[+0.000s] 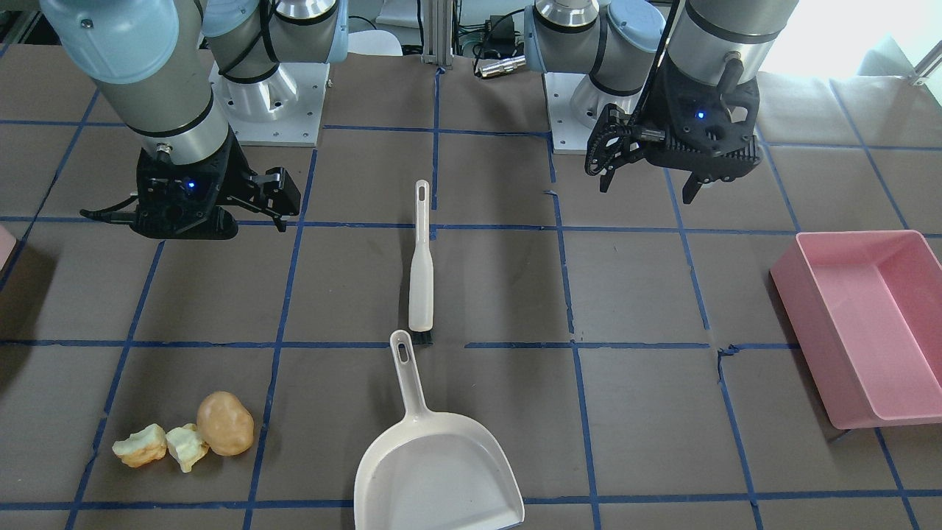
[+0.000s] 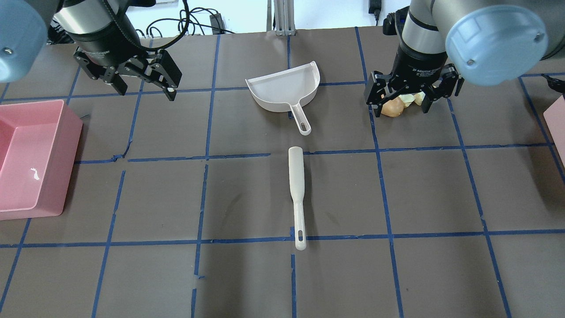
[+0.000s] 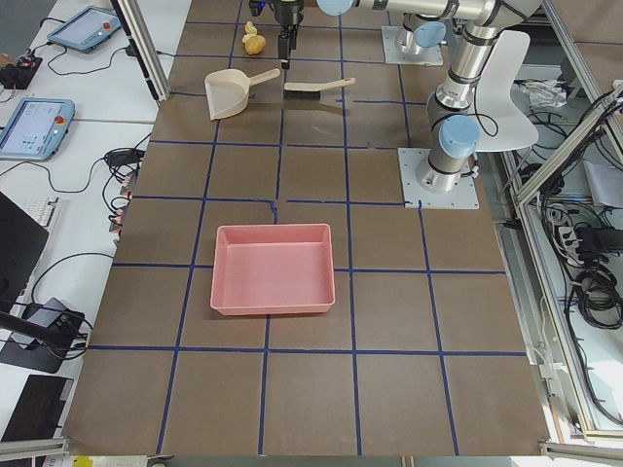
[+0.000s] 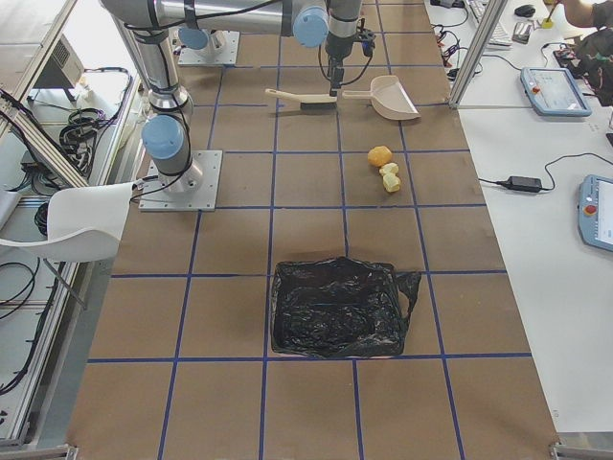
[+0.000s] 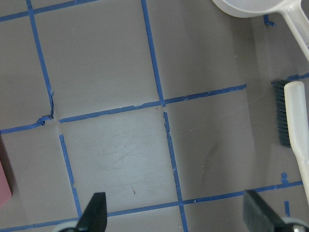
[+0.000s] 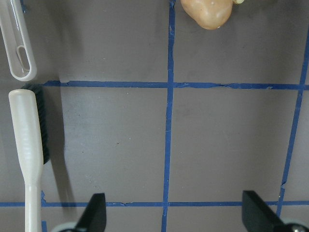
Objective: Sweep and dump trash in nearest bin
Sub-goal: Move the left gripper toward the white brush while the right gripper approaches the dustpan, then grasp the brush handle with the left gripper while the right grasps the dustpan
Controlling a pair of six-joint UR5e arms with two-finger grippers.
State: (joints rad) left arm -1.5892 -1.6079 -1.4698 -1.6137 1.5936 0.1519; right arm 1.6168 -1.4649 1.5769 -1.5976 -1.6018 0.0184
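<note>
The trash is a tan potato-like lump (image 1: 225,422) with two pale chunks (image 1: 140,444) (image 1: 185,445) beside it, on the table at my far right; the lump also shows in the right wrist view (image 6: 207,10). My right gripper (image 2: 402,110) is open and empty, hovering above the table on the near side of the trash. My left gripper (image 2: 145,90) is open and empty above bare table. The nearest bin shows only as a pink corner (image 2: 557,123) at the right edge of the table. The cream dustpan (image 2: 287,88) and cream brush (image 2: 297,194) lie mid-table.
A large pink tub (image 2: 26,159) stands at the table's left end. In the exterior right view a container lined with a black bag (image 4: 335,307) stands at the near end. Blue tape lines grid the brown table.
</note>
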